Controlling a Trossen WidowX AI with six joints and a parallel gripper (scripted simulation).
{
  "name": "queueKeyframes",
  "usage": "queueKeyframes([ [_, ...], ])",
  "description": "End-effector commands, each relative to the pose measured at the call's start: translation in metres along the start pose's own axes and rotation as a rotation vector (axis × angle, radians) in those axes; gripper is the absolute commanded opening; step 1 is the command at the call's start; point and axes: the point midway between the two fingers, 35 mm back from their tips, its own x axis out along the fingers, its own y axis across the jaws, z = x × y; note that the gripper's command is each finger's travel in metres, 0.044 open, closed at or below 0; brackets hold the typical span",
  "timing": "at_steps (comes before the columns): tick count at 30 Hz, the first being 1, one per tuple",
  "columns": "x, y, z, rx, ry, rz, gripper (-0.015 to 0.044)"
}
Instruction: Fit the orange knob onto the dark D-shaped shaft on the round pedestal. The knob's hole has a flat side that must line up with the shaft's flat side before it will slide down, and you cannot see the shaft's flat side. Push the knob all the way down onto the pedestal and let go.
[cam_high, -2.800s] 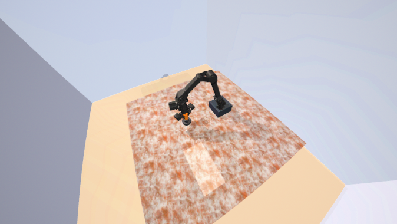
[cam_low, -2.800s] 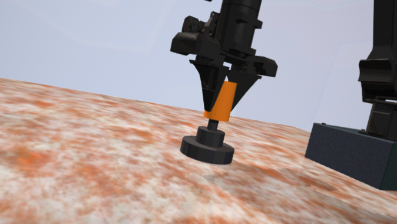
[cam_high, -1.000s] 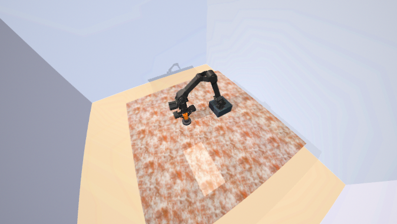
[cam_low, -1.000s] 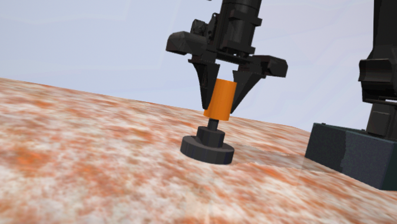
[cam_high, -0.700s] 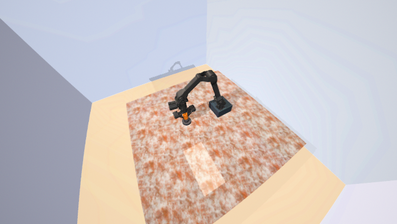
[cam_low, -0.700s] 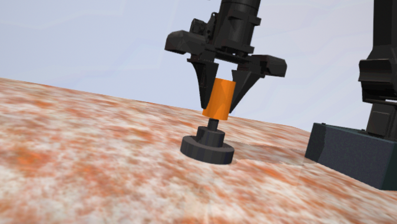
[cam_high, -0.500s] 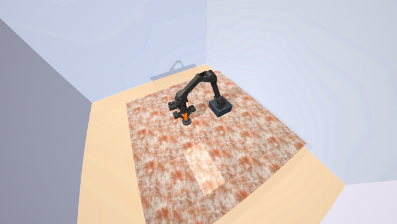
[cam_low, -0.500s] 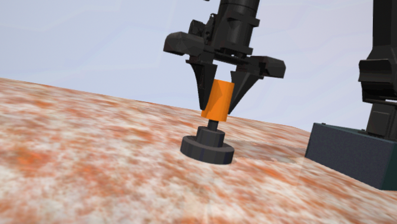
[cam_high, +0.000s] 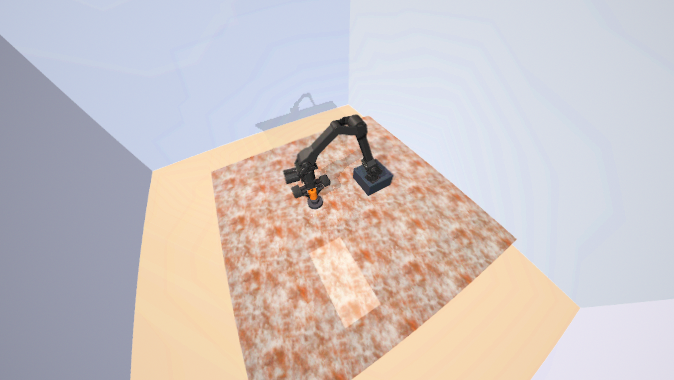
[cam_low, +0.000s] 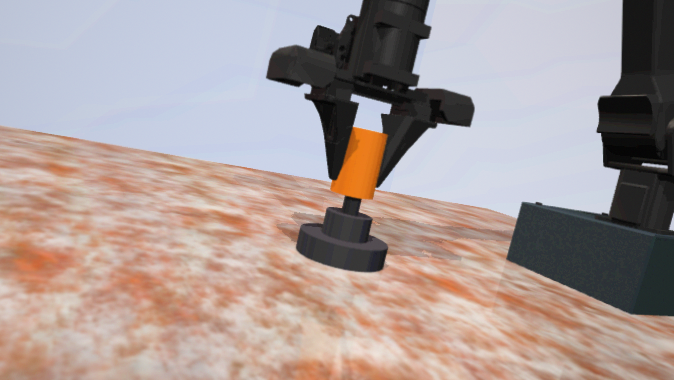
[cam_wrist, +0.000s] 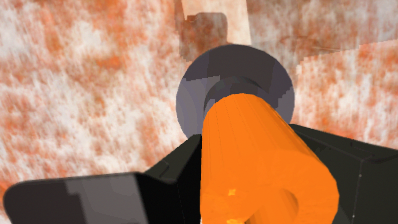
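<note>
My gripper (cam_low: 356, 181) is shut on the orange knob (cam_low: 359, 163), a short upright cylinder, slightly tilted. The knob sits over the dark shaft (cam_low: 351, 205), whose short exposed length shows between the knob's bottom and the round pedestal (cam_low: 343, 239). The knob stands well above the pedestal's collar. In the wrist view the knob (cam_wrist: 260, 160) covers the shaft, and the pedestal (cam_wrist: 235, 92) shows as a grey disc behind it. In the top view the knob (cam_high: 313, 194) and pedestal (cam_high: 315, 203) are small, below the gripper (cam_high: 311, 189). The shaft's flat side is hidden.
The arm's dark base block (cam_low: 590, 255) stands to the right of the pedestal, and shows in the wide view (cam_high: 372, 179) too. A pale rectangular patch (cam_high: 344, 282) lies on the mottled orange mat nearer the front.
</note>
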Motion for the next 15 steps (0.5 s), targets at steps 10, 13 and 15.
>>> queueKeyframes([
  [10,-0.0058,-0.0056,-0.0008,0.212,0.002,0.003,0.0000],
  [13,-0.0058,-0.0053,-0.0008,0.212,0.002,0.003,0.0000],
  [15,-0.0058,-0.0053,-0.0008,0.212,0.002,0.003,0.0000],
])
